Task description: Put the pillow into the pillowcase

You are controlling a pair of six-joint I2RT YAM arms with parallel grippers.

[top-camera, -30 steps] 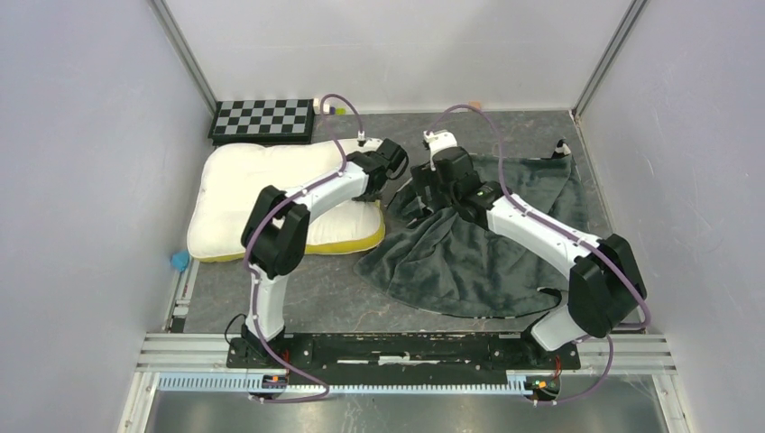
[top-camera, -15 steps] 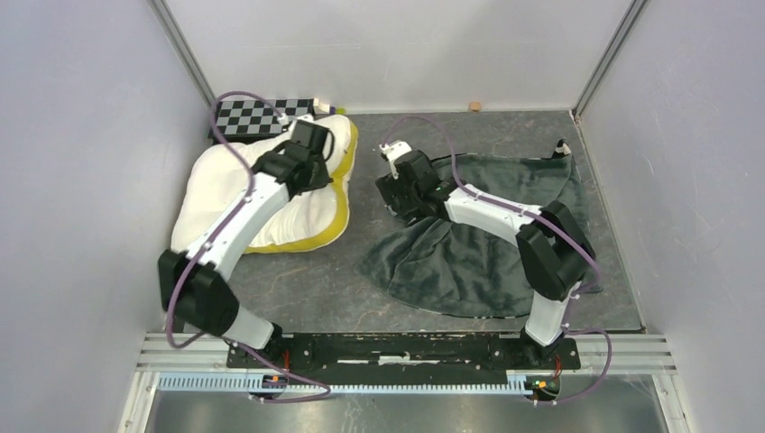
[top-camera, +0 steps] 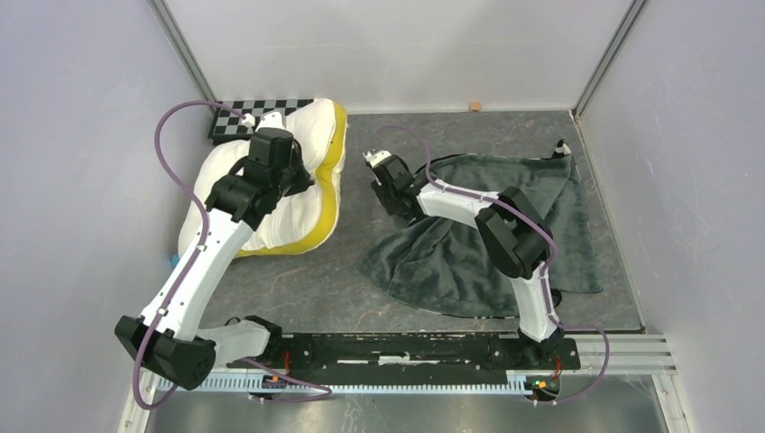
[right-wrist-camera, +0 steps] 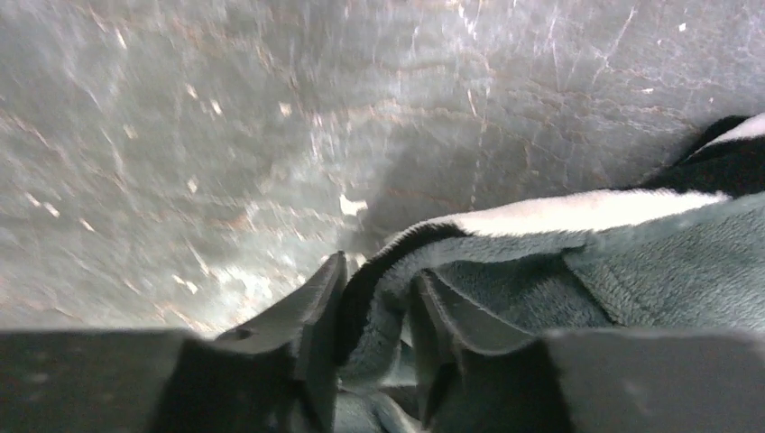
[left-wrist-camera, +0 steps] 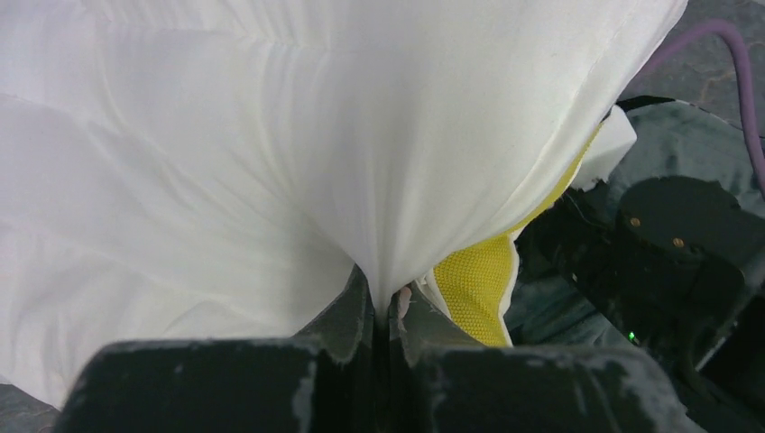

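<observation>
The cream-white pillow [top-camera: 307, 144] lies at the back left, its right side pulled up so that its yellow band [top-camera: 330, 180] faces right. My left gripper [left-wrist-camera: 390, 302] is shut on a pinch of the pillow's [left-wrist-camera: 271, 135] white cover beside the yellow band [left-wrist-camera: 474, 289]. The pillowcase [top-camera: 478, 262] is spread grey-green side up at centre right, with a bit of zebra stripe [top-camera: 561, 149] at its far corner. My right gripper [right-wrist-camera: 379, 298] sits at the pillowcase's left edge [right-wrist-camera: 577, 271], its fingers closed in on a fold of plush with a black-and-white hem.
A checkerboard [top-camera: 236, 114] lies behind the pillow against the back wall. A small wooden block [top-camera: 474, 106] sits at the back centre. A blue object [top-camera: 174, 261] is by the left wall. The rail [top-camera: 406, 347] runs along the near edge.
My left gripper shut on the pillow and swung left and back, tipping the pillow's right side up. My right gripper came down and left to the pillowcase's edge and its jaws closed in on the fabric.
</observation>
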